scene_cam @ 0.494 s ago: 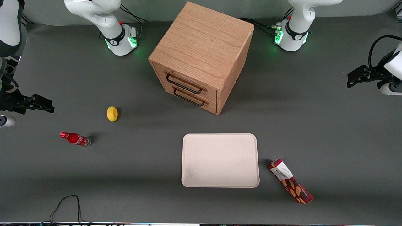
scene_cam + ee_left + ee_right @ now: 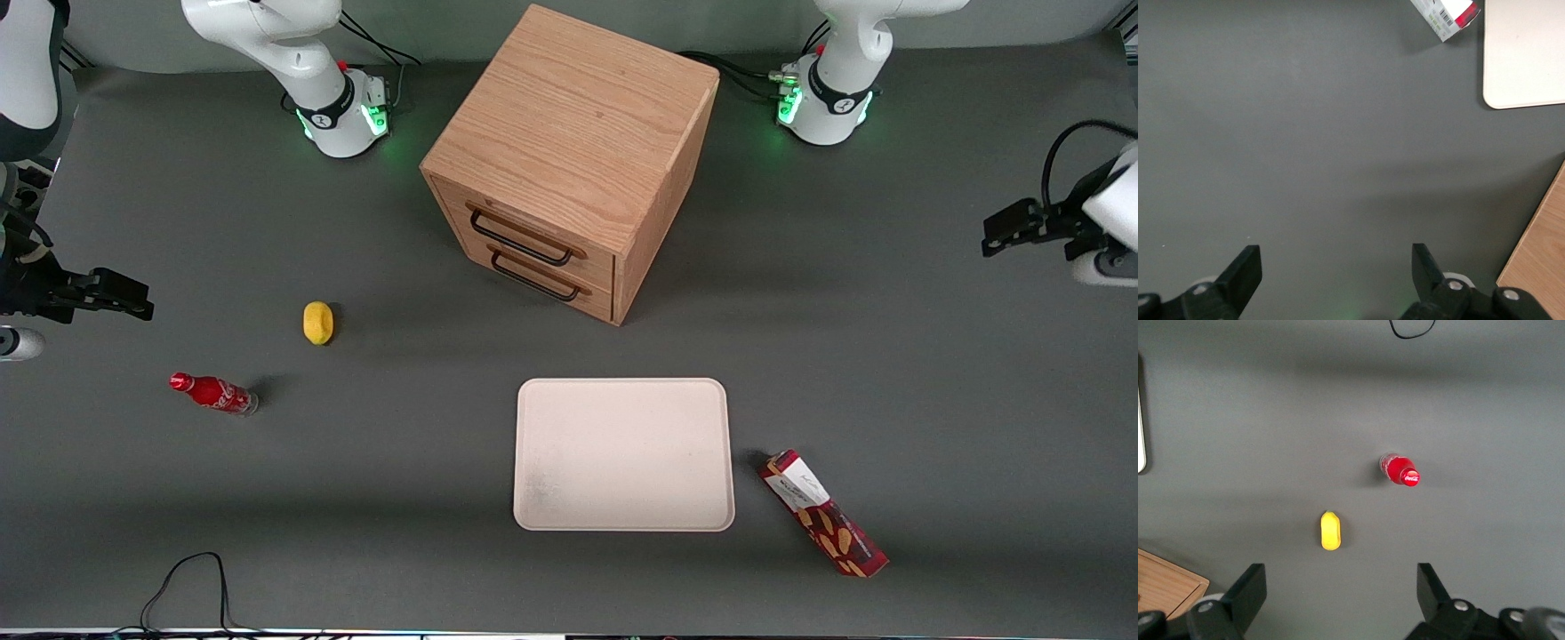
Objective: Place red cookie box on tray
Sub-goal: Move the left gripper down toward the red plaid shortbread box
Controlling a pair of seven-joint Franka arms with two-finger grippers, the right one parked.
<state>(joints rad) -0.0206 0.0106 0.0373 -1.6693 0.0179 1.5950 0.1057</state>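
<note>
The red cookie box (image 2: pixel 824 514) lies flat on the grey table beside the tray (image 2: pixel 622 453), toward the working arm's end, its white label end nearest the tray. Its barcoded end (image 2: pixel 1447 15) and a corner of the cream-white tray (image 2: pixel 1525 60) show in the left wrist view. My left gripper (image 2: pixel 996 236) hovers over bare table at the working arm's end. It is farther from the front camera than the box and well apart from it. Between its fingertips the gripper (image 2: pixel 1336 257) is open, holding nothing.
A wooden two-drawer cabinet (image 2: pixel 569 160) stands farther from the front camera than the tray; its edge (image 2: pixel 1538 260) shows in the left wrist view. A yellow object (image 2: pixel 317 322) and a small red cola bottle (image 2: pixel 213 392) lie toward the parked arm's end.
My left gripper and wrist have shifted slightly downward in the front view. The box and tray have not moved.
</note>
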